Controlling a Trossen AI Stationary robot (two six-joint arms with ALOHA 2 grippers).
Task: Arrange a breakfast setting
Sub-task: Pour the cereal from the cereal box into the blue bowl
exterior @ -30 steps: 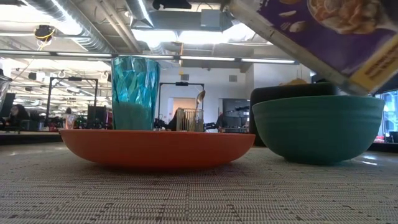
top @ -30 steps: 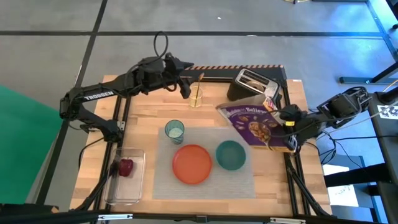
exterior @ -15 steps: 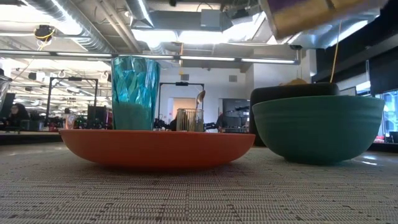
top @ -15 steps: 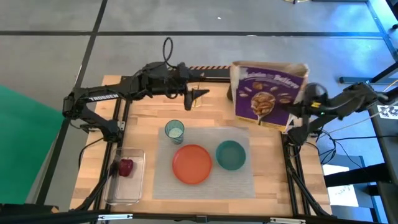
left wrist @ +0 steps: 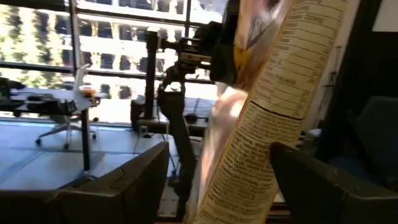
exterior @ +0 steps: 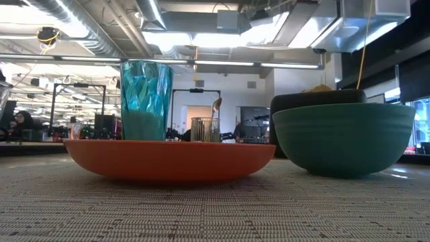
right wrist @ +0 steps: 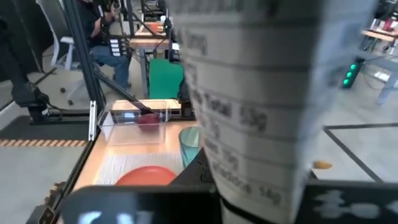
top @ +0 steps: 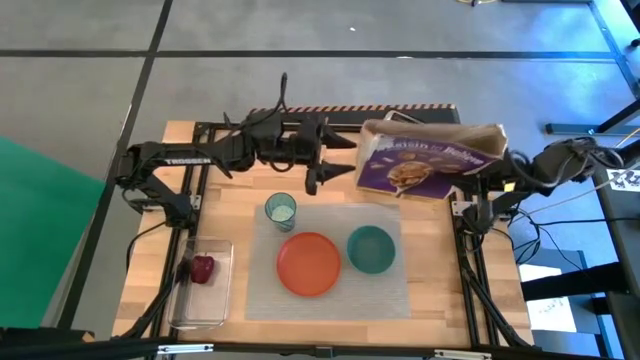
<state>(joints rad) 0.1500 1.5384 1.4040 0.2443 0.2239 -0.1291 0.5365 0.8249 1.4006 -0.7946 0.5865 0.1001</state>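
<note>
The purple cereal box (top: 425, 160) hangs in the air over the table's far right part, held by my right gripper (top: 478, 178). My left gripper (top: 335, 172) is open at the box's left end. In the left wrist view (left wrist: 217, 186) its fingers stand on either side of the box's narrow side (left wrist: 267, 124), and no touch shows. The orange plate (top: 309, 263), teal bowl (top: 371, 249) and pale blue cup (top: 281, 210) stand on the grey placemat (top: 330, 300). The red fruit (top: 203, 268) lies in a clear tub. The gold spoon (exterior: 216, 106) stands in a small holder. My right gripper pinches the cereal box's right-hand edge (right wrist: 261, 186) between its two fingers. The fingers come about level from the table's right side. The box is lifted clear of the table and tilted, with its printed face up and its other end toward my left gripper.
The black toaster (exterior: 316, 99) stands at the far right, mostly hidden under the box in the high view. The clear tub (top: 200, 285) sits at the near left corner. Bare wood shows left of the cup and right of the placemat.
My right gripper has lifted the cereal box from beside the bowl, up and toward the far edge. The box has turned and now stands more upright. It has left the low view. My left gripper has gone from the spoon holder toward the table's right, up to the box's left end.
</note>
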